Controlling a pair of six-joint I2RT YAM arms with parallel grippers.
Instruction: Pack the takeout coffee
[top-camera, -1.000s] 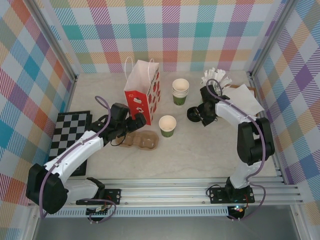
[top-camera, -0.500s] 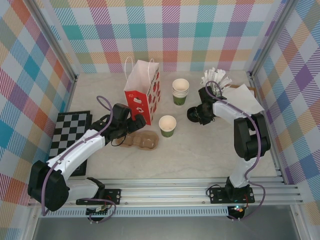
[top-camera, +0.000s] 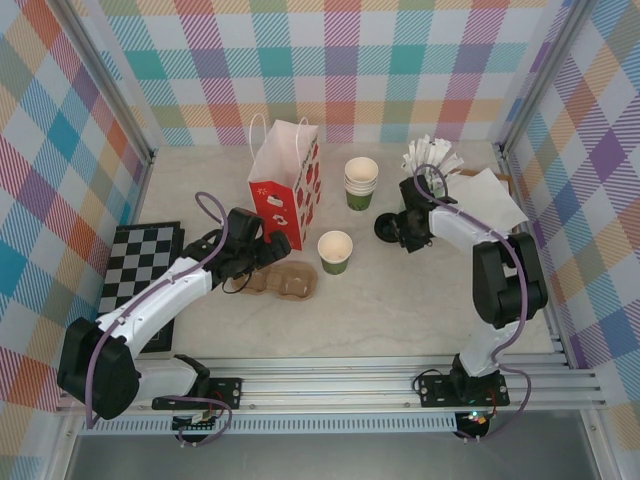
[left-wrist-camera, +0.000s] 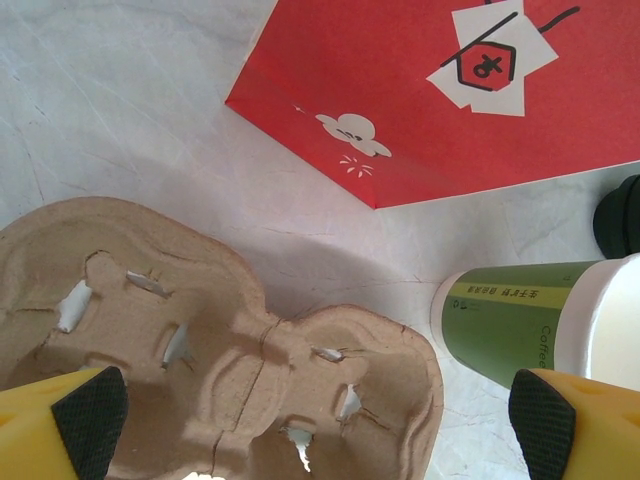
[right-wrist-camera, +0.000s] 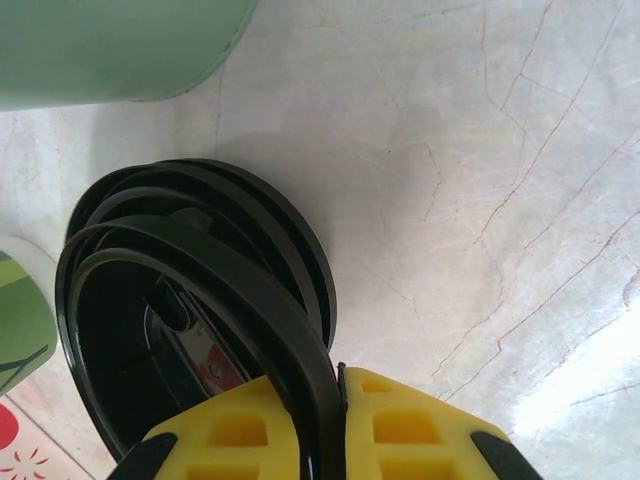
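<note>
The takeout coffee (top-camera: 335, 250) is a single cream-and-green paper cup with an open top, standing mid-table; it lies at the right edge of the left wrist view (left-wrist-camera: 520, 320). My right gripper (top-camera: 400, 228) (right-wrist-camera: 340, 400) is shut on the rim of the top black lid (right-wrist-camera: 250, 290) of a small stack of black lids (top-camera: 385, 229) right of the cup. My left gripper (top-camera: 262, 250) (left-wrist-camera: 315, 425) is wide open above a brown pulp cup carrier (top-camera: 285, 280) (left-wrist-camera: 200, 340), with nothing between its fingers.
A red-and-white paper bag (top-camera: 285, 190) (left-wrist-camera: 450, 100) stands behind the carrier. A stack of lidless cups (top-camera: 361, 182) and a mint-green pot of white sachets (top-camera: 430, 158) (right-wrist-camera: 110, 50) are at the back. White paper (top-camera: 490, 200) lies right; a chequered board (top-camera: 135, 265) lies left.
My right gripper has closed on the rim of the top black lid. The left arm has barely shifted over the carrier.
</note>
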